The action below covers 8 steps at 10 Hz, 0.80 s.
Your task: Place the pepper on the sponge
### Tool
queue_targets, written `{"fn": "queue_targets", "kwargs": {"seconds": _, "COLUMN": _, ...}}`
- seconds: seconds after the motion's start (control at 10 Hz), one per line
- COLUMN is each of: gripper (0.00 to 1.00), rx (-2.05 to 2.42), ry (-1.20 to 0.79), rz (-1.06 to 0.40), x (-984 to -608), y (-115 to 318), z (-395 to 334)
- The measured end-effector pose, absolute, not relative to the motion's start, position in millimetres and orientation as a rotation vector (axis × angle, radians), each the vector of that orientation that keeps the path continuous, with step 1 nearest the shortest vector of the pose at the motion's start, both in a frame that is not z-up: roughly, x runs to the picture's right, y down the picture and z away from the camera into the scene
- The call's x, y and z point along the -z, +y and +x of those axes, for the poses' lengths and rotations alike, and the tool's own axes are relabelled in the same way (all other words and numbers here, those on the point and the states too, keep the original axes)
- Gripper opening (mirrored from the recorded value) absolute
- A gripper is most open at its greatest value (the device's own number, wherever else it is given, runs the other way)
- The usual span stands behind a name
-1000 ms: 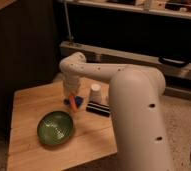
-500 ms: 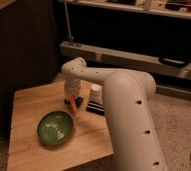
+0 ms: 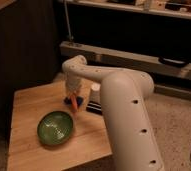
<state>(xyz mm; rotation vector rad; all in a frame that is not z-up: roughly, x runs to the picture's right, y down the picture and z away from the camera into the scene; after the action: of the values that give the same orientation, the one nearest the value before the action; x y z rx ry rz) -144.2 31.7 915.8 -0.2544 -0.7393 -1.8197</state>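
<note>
Reaching down over the wooden worktop [image 3: 29, 107], the white arm's gripper [image 3: 73, 94] holds the orange pepper [image 3: 77, 104]. The pepper hangs tilted in front of the dark blue sponge [image 3: 68, 100]. Near the front, a green bowl [image 3: 55, 128] shows its bare inside. A pale cup [image 3: 95, 91] stands just right of the sponge.

Pincer [image 3: 73, 94] over table [image 3: 24, 107] centre, just above sponge [image 3: 68, 100]; pepper [image 3: 77, 104] in front of sponge's middle. Bowl [image 3: 55, 128] nearer the camera, left of both. Striped flat object [image 3: 94, 107] lies right of pepper.
</note>
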Motion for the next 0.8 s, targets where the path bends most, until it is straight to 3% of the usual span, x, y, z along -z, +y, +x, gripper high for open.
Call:
{"fn": "queue_targets", "kwargs": {"seconds": 0.2, "gripper": 0.46, "rx": 1.824, "ry": -0.759, "rz": -0.276, "x": -921.7, "y": 35.9, "z": -151.3}}
{"fn": "queue_targets", "kwargs": {"seconds": 0.5, "gripper": 0.76, "rx": 1.822, "ry": -0.764, "rz": -0.291, "x": -924.0, "y": 36.1, "z": -152.8}}
{"fn": "queue_targets", "kwargs": {"seconds": 0.8, "gripper": 0.80, "rx": 1.805, "ry": -0.768, "rz": -0.306, "x": -924.1, "y": 37.8, "z": -151.2}}
